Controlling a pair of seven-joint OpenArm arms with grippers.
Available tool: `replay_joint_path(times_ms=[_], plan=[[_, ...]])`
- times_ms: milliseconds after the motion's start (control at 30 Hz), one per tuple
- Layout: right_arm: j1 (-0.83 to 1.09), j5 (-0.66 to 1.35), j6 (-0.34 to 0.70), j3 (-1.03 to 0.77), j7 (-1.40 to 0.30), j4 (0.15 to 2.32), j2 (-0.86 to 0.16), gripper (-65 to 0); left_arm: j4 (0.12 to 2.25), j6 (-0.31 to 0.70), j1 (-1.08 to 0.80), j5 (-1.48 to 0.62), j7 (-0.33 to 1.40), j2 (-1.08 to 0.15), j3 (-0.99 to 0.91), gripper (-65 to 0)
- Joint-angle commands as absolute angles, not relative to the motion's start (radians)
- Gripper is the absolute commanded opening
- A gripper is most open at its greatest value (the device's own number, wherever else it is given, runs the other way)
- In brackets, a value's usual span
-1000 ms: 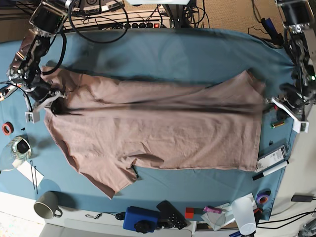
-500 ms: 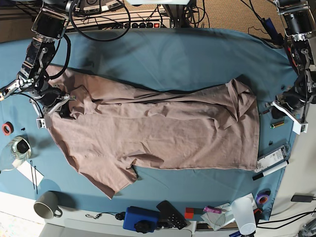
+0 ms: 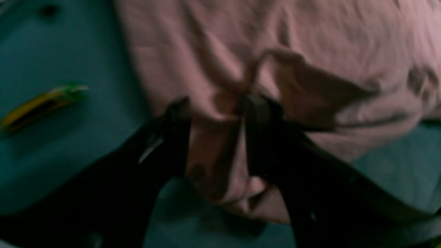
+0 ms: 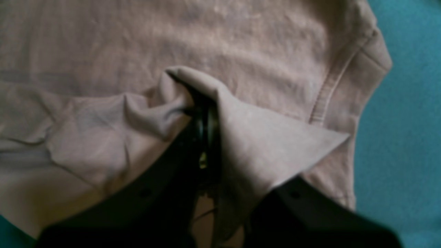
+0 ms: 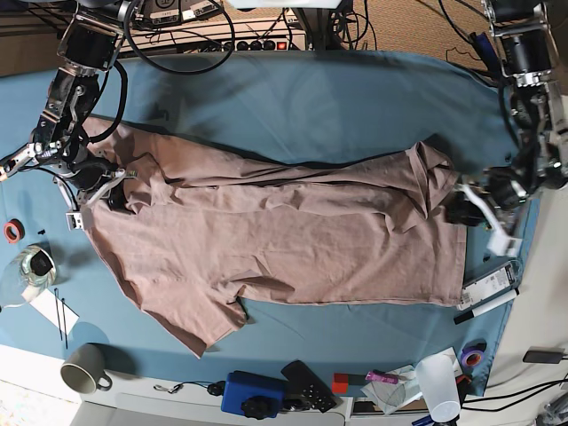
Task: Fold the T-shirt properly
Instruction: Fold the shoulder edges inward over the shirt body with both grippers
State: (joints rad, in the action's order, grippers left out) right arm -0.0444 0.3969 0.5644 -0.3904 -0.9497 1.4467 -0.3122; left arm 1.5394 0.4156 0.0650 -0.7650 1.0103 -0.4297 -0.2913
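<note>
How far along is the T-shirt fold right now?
Done: one long edge of the T-shirt is folded over lengthwise, lying as a band across the blue tablecloth. In hand: the right tool is pinched shut on a fold of fabric, while the left tool moves in part open above the cloth at the other end. Left: the near sleeve and lower edge remain spread flat and wrinkled, so further folds remain.

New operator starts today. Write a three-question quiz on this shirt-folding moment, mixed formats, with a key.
1. True or false: the right gripper is pinching a fold of the T-shirt.
2. The left gripper's jaws are: A) apart, above the shirt cloth; B) clamped on a mug; C) out of view.
3. Fill in: the shirt lies on a ____ tablecloth.

Key: 1 true; 2 A; 3 blue.
</note>
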Motion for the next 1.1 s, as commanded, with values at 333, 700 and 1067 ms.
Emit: replay_joint_path(times_ms=[333, 700, 1067], plan=[[-0.064, 0.392, 0.563, -0.393, -0.942, 1.462, -0.329, -65.0, 1.555, 0.416, 0.110, -0.768, 1.058, -0.442, -0.192, -38.7], [-0.064, 0.390, 0.563, -0.394, -0.944, 1.462, -0.330, -65.0, 1.555, 0.319, 0.087, -0.688, 1.055, -0.369, -0.193, -43.8], [-0.064, 0.390, 0.563, -0.394, -0.943, 1.462, -0.330, -65.0, 1.566, 0.270, 0.103, -0.643, 1.107, -0.373, -0.194, -65.0]])
